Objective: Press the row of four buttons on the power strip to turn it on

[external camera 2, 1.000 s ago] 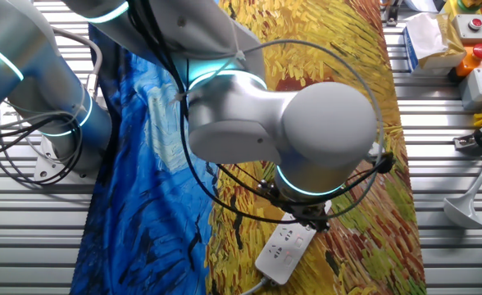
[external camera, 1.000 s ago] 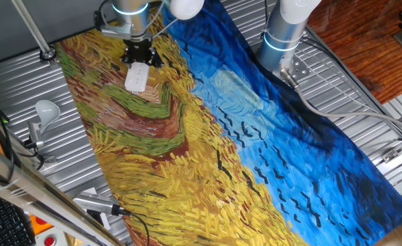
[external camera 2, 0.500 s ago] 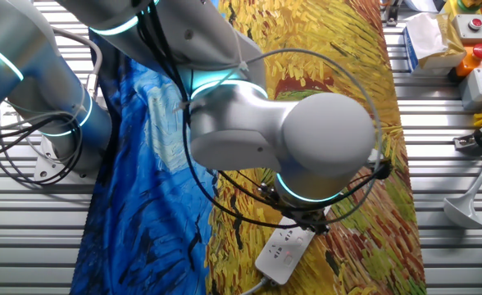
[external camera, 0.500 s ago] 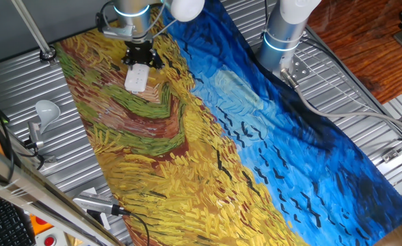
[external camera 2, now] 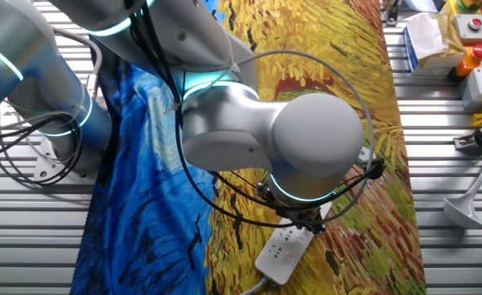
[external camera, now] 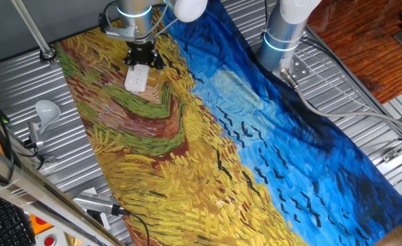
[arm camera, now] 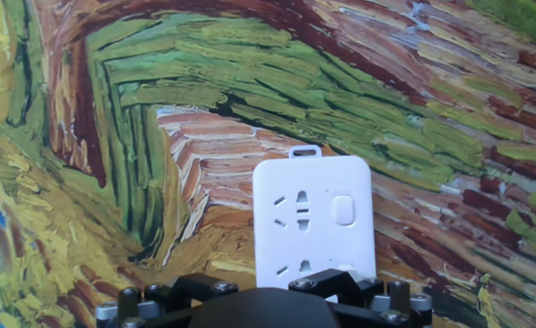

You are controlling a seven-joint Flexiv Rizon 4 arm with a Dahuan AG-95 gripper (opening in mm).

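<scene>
One fixed view shows the gripper (external camera: 140, 57) shifted slightly down over the power strip (external camera: 137, 77) — finger state I cannot tell.

Even, bright light is falling across both fixed views, and the painted cloth (external camera: 187, 137) is showing saturated yellows and blues with no harsh shadows. The white arm joint cover (external camera: 189, 7) at the top edge is blowing out to plain white. Cyan rings are glowing on the arm (external camera 2: 257, 139), whose grey shell is catching a soft sheen. In the hand view the power strip (arm camera: 312, 219) is appearing sharp, while the dark claw (arm camera: 268, 305) at the bottom edge is sitting in shade.
</scene>
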